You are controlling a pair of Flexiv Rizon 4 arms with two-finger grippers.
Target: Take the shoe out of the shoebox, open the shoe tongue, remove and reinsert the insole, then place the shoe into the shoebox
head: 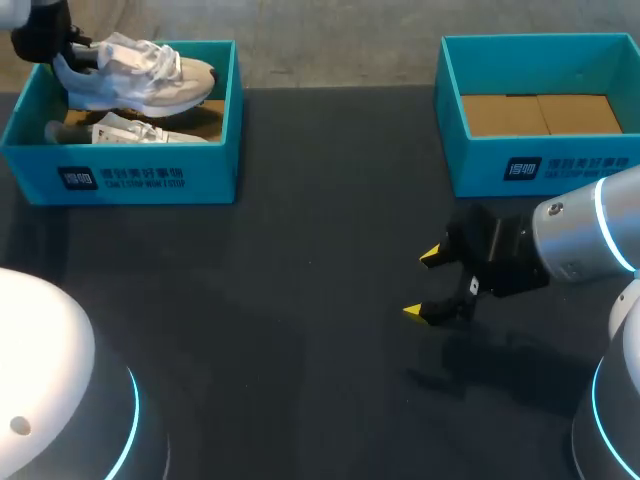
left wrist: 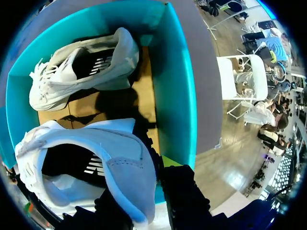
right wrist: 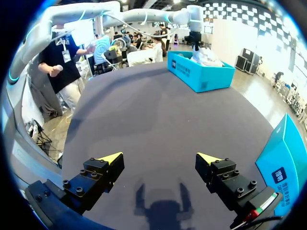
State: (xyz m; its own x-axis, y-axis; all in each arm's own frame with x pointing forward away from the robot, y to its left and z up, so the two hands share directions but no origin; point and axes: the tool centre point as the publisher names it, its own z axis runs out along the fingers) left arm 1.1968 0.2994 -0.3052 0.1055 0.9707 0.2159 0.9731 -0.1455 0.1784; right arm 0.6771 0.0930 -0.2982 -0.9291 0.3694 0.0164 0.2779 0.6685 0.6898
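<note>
Left hand [head: 58, 52], shoe [head: 140, 75] above shoebox [head: 130, 180]

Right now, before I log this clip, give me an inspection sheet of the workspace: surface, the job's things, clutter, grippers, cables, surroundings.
Surface: dark table, nothing spilled on it.
Job's things: the left shoebox has a lying shoe on its floor. The raised shoe, also pale, is held by its heel over that box. The right shoebox shows only its cardboard floor.
Clutter: nothing seen.
Grippers: left gripper has its jaws shut on the raised shoe's heel. Right gripper has its jaws open, over bare table in front of the right shoebox.
Cables: nothing seen on the table.
Surroundings: nothing seen reaching over the table.
</note>
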